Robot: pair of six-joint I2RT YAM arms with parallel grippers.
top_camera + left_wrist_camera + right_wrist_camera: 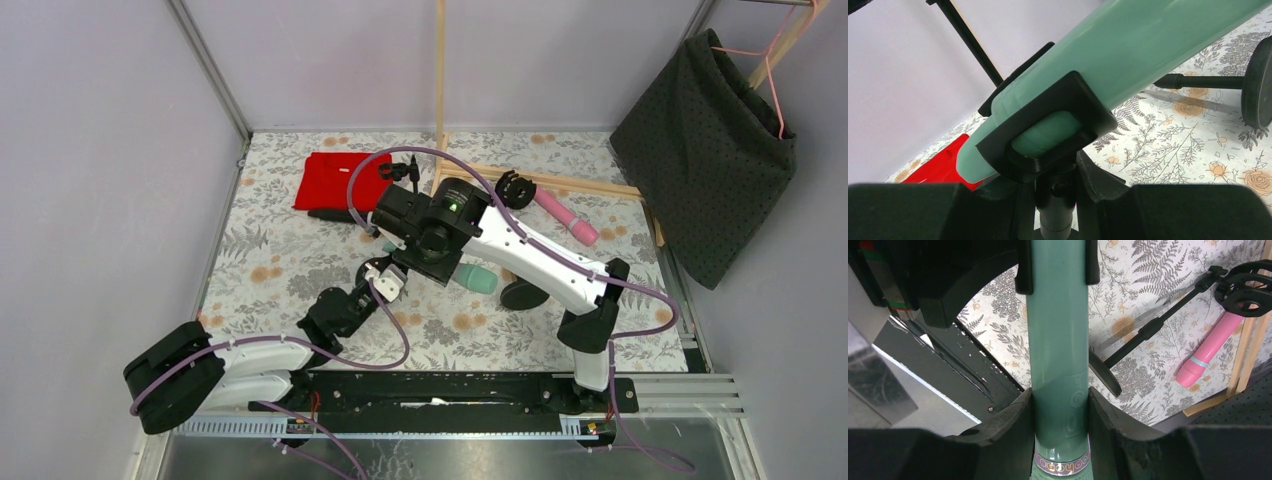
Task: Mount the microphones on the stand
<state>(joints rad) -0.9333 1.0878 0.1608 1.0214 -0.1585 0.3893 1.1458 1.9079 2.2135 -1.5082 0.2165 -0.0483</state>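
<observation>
1. The mint green microphone (1058, 330) sits in the black clip (1048, 130) above the surface (270, 260), over its middle. The body runs on through the clip at a slant.
2. My right tool (1060, 415) is clenched on this microphone's body, one finger on each side, just above its printed band.
3. My left tool (1055, 197) is closed on the black stem (1054, 222) directly under the clip.
4. My right arm (540, 255) reaches from its base at the near right diagonally up-left, with the wrist over mid-surface.
5. My left arm (250, 360) is folded low, elbow at the near left. The forearm runs right, ending under the right wrist.
6. The pink microphone (1210, 347) lies on the surface to the far right, one end at a second clip (1248, 287). That clip's rod runs to a disc base (1104, 372).
7. A red cloth (335, 180) lies at the far left.
</observation>
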